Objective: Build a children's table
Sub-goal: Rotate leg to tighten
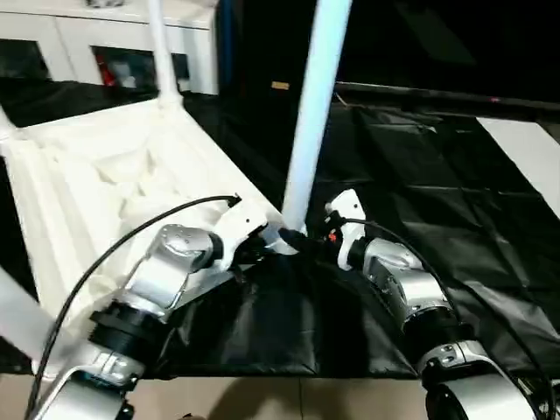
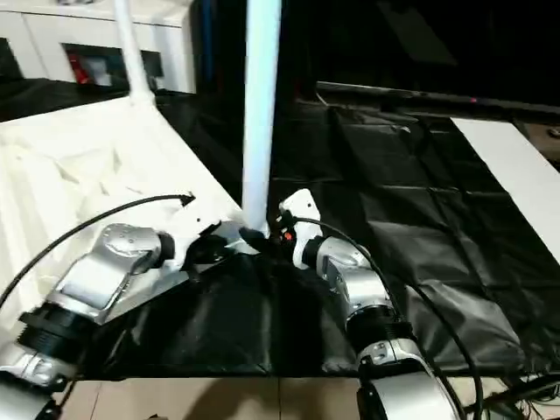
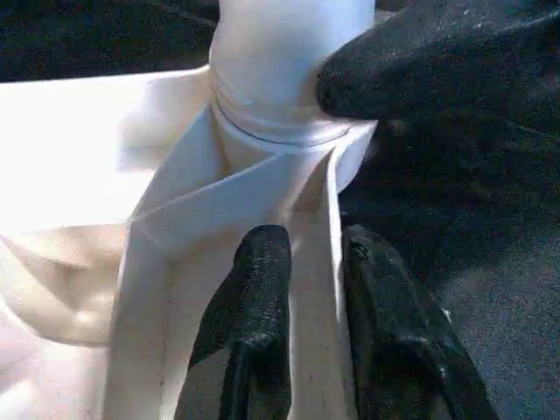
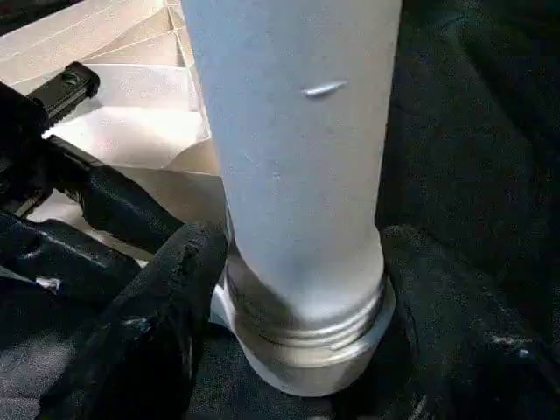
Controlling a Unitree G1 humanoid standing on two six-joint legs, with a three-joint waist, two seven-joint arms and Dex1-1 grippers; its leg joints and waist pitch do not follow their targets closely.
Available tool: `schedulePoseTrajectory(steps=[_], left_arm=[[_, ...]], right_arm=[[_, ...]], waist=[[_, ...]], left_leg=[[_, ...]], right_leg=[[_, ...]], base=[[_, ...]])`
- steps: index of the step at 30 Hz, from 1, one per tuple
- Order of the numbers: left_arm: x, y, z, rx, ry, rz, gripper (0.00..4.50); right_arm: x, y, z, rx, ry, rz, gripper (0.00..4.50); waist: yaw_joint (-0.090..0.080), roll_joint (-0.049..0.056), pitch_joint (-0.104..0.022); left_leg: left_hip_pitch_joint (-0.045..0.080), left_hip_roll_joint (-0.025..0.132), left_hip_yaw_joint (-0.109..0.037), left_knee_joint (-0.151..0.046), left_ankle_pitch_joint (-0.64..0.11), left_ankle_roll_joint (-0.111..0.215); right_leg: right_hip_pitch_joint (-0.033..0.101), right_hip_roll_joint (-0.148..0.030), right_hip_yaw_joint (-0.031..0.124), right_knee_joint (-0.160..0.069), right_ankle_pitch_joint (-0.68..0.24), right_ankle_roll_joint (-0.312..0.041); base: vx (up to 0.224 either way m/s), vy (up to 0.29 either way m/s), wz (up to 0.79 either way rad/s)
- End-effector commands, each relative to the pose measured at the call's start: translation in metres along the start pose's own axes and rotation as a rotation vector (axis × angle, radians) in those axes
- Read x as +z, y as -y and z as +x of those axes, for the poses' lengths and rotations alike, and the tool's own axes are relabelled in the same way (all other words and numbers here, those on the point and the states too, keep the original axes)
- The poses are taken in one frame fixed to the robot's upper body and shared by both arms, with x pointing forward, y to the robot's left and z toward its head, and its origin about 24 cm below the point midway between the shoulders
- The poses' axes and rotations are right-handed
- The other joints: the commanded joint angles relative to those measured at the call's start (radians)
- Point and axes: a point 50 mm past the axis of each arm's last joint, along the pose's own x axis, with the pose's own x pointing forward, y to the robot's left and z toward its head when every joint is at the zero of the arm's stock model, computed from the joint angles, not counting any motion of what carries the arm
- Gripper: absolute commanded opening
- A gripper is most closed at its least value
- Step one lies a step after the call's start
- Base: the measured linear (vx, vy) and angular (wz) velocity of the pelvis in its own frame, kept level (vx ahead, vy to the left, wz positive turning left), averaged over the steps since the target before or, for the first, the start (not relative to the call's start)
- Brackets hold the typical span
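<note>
Leg [image 1: 312, 105] upright — right gripper [image 4: 293, 289] around base

forearms [image 1: 166, 271]: silver, ribbed black collars | wrists: white housings | cables [image 1: 131, 232]: black, looped | fingers [image 3: 249, 306]: matte black

A staged indoor work area, more test room than lived-in home.

A creased black plastic sheet [image 1: 420, 192] covers a table top as a work surface, with pale floor tiles [image 1: 262, 398] showing at its near edge. A white glass-door cabinet [image 1: 105, 44] stands against the back, and a plain flat white board [image 2: 516, 175] lies on the sheet to the right.
</note>
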Motion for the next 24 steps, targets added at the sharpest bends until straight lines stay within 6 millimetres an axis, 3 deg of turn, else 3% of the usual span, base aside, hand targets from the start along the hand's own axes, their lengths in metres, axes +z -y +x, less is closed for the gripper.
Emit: schedulePoseTrajectory(steps=[1,3,14,21,22,24], left_arm=[[-0.022,-0.007,-0.009,0.069,-0.101,-0.052,1.00],[-0.022,-0.007,-0.009,0.072,-0.101,-0.055,1.00],[-0.021,0.001,-0.018,0.020,-0.042,-0.074,0.10],[-0.025,0.003,-0.021,-0.012,0.028,-0.089,0.03],[-0.025,0.002,-0.021,-0.015,0.044,-0.076,0.00],[-0.025,0.004,-0.021,-0.041,0.067,-0.078,0.00]], right_arm=[[-0.005,0.000,-0.003,0.009,-0.024,0.007,3.18],[-0.005,0.000,-0.003,0.010,-0.025,0.006,3.18],[-0.004,0.003,-0.008,0.073,-0.052,-0.029,3.18],[0.007,0.011,-0.018,0.134,-0.031,-0.095,3.18],[0.009,0.012,-0.019,0.158,-0.028,-0.091,3.47],[0.010,0.012,-0.021,0.181,-0.025,-0.092,3.47]], waist=[[0.009,0.014,-0.050],[0.009,0.016,-0.049],[0.011,0.014,-0.051],[0.011,0.011,-0.053],[0.012,0.012,-0.054],[0.012,0.011,-0.053]], left_leg=[[-0.010,-0.020,0.026,-0.055,-0.148,0.014],[-0.007,-0.020,0.028,-0.054,-0.152,0.017],[-0.006,-0.021,0.029,-0.050,-0.140,0.028],[-0.009,-0.024,0.029,-0.046,-0.119,0.040],[-0.008,-0.024,0.029,-0.045,-0.117,0.045],[-0.008,-0.023,0.030,-0.045,-0.124,0.051]], right_leg=[[0.058,-0.044,0.036,-0.075,-0.051,-0.200],[0.055,-0.042,0.037,-0.075,-0.044,-0.208],[0.057,-0.040,0.037,-0.071,-0.012,-0.219],[0.062,-0.039,0.036,-0.068,0.012,-0.224],[0.061,-0.038,0.036,-0.068,0.017,-0.227],[0.060,-0.038,0.036,-0.068,0.012,-0.230]], base=[[0.000,0.000,0.00],[0.000,0.000,0.00],[0.000,0.000,0.00],[0.000,0.000,0.00],[0.000,0.000,0.00],[0.000,0.000,0.00]])
